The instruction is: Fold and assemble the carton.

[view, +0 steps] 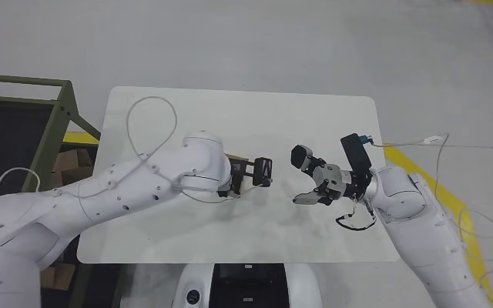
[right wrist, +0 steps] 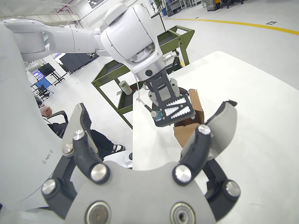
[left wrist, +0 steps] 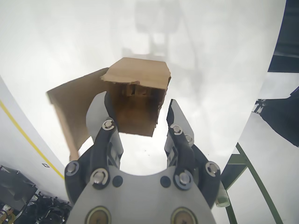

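Note:
A small brown carton (left wrist: 137, 73) rests on the white table (view: 231, 115), one flap (left wrist: 67, 108) splayed out to its side. My left gripper (view: 263, 171) points down over it, fingers straddling the carton body. One finger (left wrist: 106, 103) is in front of the splayed flap, beside the carton body, and the other finger (left wrist: 174, 117) stands a small gap away from it. In the right wrist view the carton (right wrist: 184, 131) sits under that left gripper (right wrist: 174, 115). My right gripper (view: 302, 179) hovers open a little to the side, facing the carton, with nothing between its fingers (right wrist: 80, 117).
A green metal cart (view: 46, 115) stands off the table's left side, with cardboard boxes (view: 69, 162) on its lower shelf. Cables (view: 150, 115) loop over the left arm. The far half of the table is bare.

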Available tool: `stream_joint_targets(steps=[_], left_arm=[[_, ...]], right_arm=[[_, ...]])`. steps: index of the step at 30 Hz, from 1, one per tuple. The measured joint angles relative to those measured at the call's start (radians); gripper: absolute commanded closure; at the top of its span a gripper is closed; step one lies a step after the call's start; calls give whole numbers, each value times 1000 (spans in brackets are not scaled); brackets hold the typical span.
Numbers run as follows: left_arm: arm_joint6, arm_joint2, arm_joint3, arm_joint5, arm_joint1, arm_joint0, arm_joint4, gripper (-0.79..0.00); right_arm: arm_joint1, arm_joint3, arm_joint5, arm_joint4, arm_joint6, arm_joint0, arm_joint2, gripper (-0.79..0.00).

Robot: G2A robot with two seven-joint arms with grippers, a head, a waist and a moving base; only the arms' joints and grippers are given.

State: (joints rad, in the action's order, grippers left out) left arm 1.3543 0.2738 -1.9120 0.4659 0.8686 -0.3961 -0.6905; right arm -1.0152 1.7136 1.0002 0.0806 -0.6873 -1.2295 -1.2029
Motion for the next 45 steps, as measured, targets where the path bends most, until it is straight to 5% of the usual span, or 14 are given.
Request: stream_joint_targets(steps=[6,13,15,20,29,37,45], left_arm=[[-5,141,-171,-33,-100,-50,-1,-489],[-73,424,-348,-79,-246,-217,36,-650],[-102,505,-350,-101,-282,-283,56,-785],[-217,708,-254,-21,-367,-490,195,-785],[-244,713,-234,-23,-366,-507,192,-785],[-381,681,-13,-98,-337,-543,447,-785],[-391,634,49,-115,-312,-548,440,-785]], right_arm=[[5,25,-41,34,-1,-19,-4,-785],[8,49,-147,95,-42,-2,23,-785],[8,60,-187,125,-68,9,34,-785],[9,79,-266,170,-116,24,51,-785],[7,94,-295,195,-140,25,77,-785],[-36,69,-652,356,-258,145,288,-785],[-92,-26,-917,437,-188,255,423,-785]])
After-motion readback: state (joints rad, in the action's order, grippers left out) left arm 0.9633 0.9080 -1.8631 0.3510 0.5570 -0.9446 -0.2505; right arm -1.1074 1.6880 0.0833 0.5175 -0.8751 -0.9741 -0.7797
